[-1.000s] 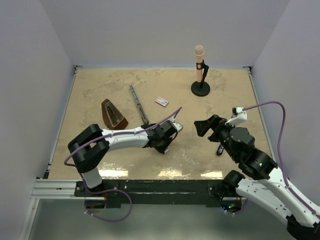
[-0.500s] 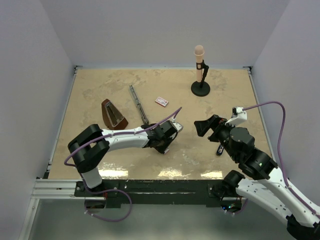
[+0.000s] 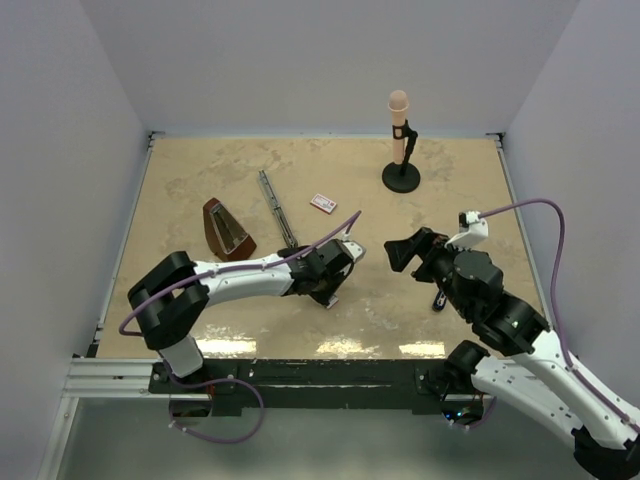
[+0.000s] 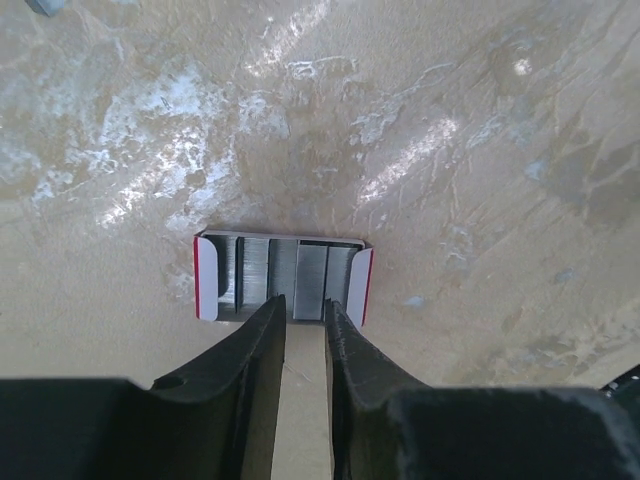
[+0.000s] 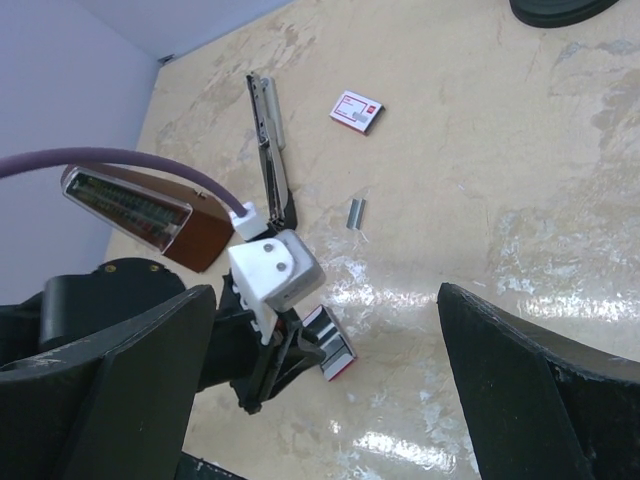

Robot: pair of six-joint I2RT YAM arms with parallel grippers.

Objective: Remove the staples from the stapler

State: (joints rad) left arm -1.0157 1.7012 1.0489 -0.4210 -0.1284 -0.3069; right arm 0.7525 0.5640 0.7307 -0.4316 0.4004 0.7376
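Note:
The stapler (image 3: 276, 208) lies opened out flat, a thin dark bar at centre-left; it also shows in the right wrist view (image 5: 270, 150). One loose strip of staples (image 5: 355, 213) lies on the table beside it. My left gripper (image 4: 305, 312) is closed to a narrow gap around the near end of a silvery staple strip (image 4: 309, 275) that lies in a small red-and-white open box (image 4: 208, 280). In the top view the left gripper (image 3: 332, 293) is low at the table's centre. My right gripper (image 3: 403, 255) hovers wide open and empty to its right.
A red-and-white card (image 3: 323, 203) lies right of the stapler. A brown metronome (image 3: 226, 230) stands at the left. A microphone on a black round stand (image 3: 401, 140) is at the back right. A small black object (image 3: 440, 299) lies under the right arm.
The left arm's shoulder and elbow have sunk slightly to the left while its gripper stays at the box. The right gripper has shifted a little to the left.

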